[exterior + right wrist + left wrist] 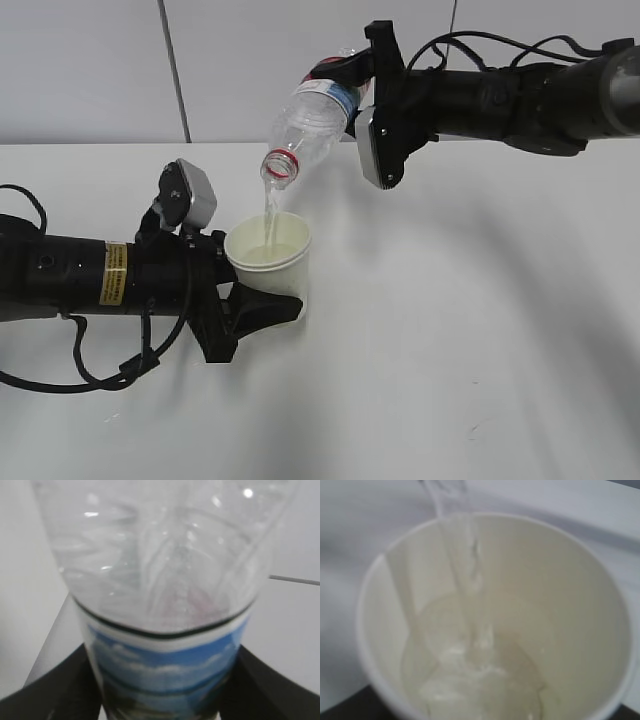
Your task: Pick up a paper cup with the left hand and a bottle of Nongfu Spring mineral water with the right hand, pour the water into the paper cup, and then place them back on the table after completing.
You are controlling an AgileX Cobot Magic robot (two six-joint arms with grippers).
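My left gripper is shut on a white paper cup and holds it upright just above the white table. My right gripper is shut on a clear water bottle with a blue label, tipped mouth-down over the cup. A thin stream of clear water runs from the red-ringed bottle mouth into the cup. In the left wrist view the cup fills the frame, and water pools at its bottom. In the right wrist view the bottle sits between both black fingers.
A grey wall with a dark vertical seam stands behind the table. The left arm's black cable loops on the table at the front left.
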